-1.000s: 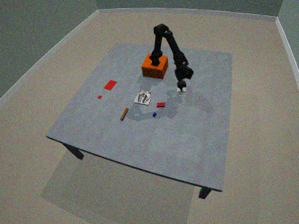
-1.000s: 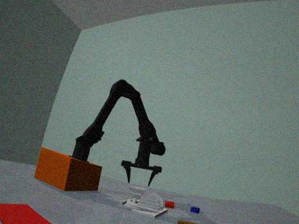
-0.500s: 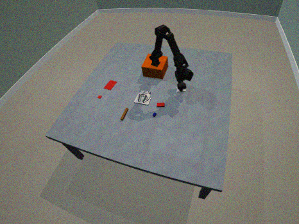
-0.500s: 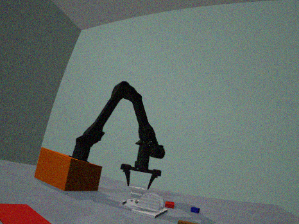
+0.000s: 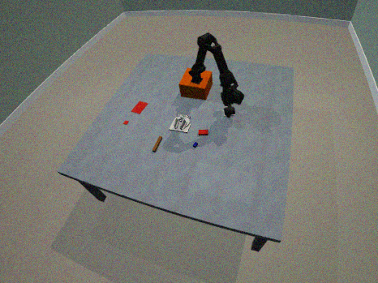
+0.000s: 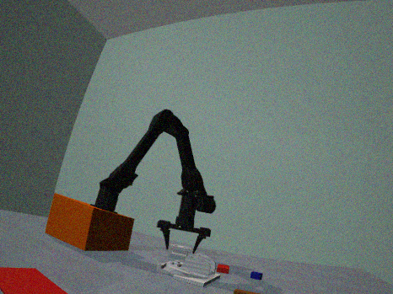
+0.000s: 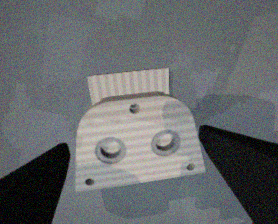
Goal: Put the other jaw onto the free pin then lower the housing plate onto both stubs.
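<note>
The white housing plate lies away from the base, with two large holes and three small ones, and a ribbed strip shows at its far edge. My gripper is open, its fingers on either side of the plate and nothing held. In the top view the hand mostly hides the plate. The white base lies on the table, left of the gripper in the top view. Two grey jaw shapes show on it; whether their teeth mesh is too small to tell.
A red block and a blue block lie near the base. A brown stick, a red patch and a small red square lie further left. The arm stands on an orange box.
</note>
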Controlling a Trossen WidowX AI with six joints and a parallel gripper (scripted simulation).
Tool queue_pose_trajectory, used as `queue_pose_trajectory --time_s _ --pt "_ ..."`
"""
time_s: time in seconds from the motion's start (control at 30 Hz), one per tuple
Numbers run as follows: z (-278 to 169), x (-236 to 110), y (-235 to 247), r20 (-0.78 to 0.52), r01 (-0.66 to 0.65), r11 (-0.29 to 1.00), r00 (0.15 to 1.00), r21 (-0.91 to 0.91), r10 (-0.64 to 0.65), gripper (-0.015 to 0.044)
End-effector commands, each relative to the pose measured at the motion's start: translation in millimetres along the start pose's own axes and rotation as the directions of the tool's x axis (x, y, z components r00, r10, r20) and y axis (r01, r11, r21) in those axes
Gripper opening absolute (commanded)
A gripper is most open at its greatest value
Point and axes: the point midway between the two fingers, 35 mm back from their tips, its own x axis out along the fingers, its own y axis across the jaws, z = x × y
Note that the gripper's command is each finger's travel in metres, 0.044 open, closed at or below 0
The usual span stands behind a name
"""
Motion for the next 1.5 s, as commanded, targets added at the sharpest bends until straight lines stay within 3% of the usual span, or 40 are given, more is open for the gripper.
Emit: queue_pose_trajectory --time_s 0.0,0.6,1.03,1.47 --pt "-0.9 1.2 -0.1 -0.004 0.003 1.0 1.0 -0.006 -0.003 0.044" --pt "-0.9 1.5 -0.1 -0.004 0.003 1.0 1.0 -0.006 -0.003 0.044" --pt "-0.3 1.2 0.4 -0.001 -0.001 1.0 1.0 0.0 0.001 0.0353" --pt "0.0 -3.2 -0.2 -0.001 0.0 1.0 1.0 0.0 0.0 0.0351"
